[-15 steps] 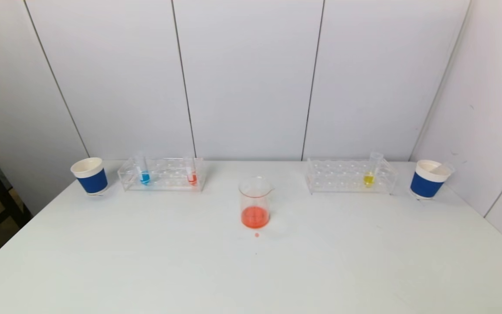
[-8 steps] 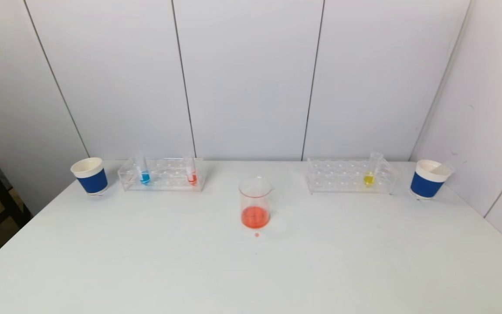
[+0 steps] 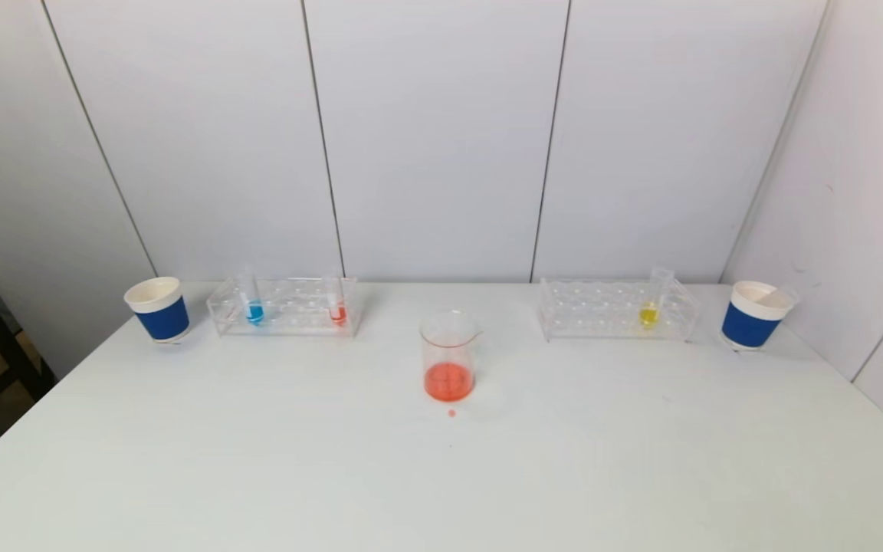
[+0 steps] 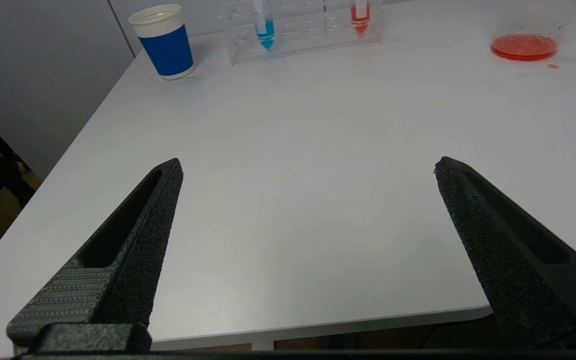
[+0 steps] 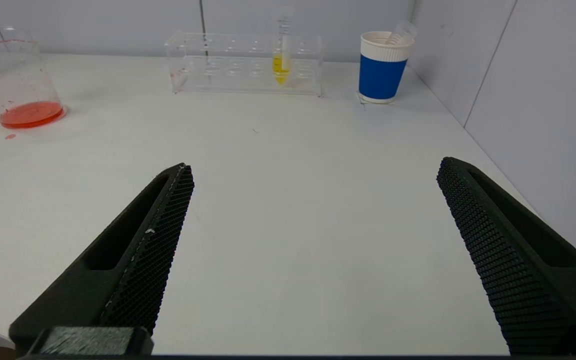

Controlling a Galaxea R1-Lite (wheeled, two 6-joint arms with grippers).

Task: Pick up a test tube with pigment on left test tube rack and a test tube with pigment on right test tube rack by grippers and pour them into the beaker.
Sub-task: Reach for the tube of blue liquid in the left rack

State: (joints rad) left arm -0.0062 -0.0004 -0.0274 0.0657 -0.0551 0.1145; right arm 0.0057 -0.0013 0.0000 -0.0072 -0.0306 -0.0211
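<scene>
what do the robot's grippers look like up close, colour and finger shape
Both are matte black with two long fingers tapering to narrow tips, each with a slotted recess along its side. The left gripper has grainy, rough inner faces on its fingers. The right gripper has a fine diamond-grid texture on its fingers. No cables or markings show.

Only the two grippers are being shown of the robot's body. The left gripper (image 4: 308, 167) is being seen as a pair of matt black, wedge-shaped fingers (image 4: 133, 240) tapering to narrow tips, each with a long recessed slot along its outer face and a rough, grainy inner surface; fine ribbing is being shown near the base. The right gripper (image 5: 315, 172) is being seen in the same black wedge form, its inner pads (image 5: 498, 250) being covered with a regular diamond-knurled pattern. A few pale specks are being carried on one finger's edge.
</scene>
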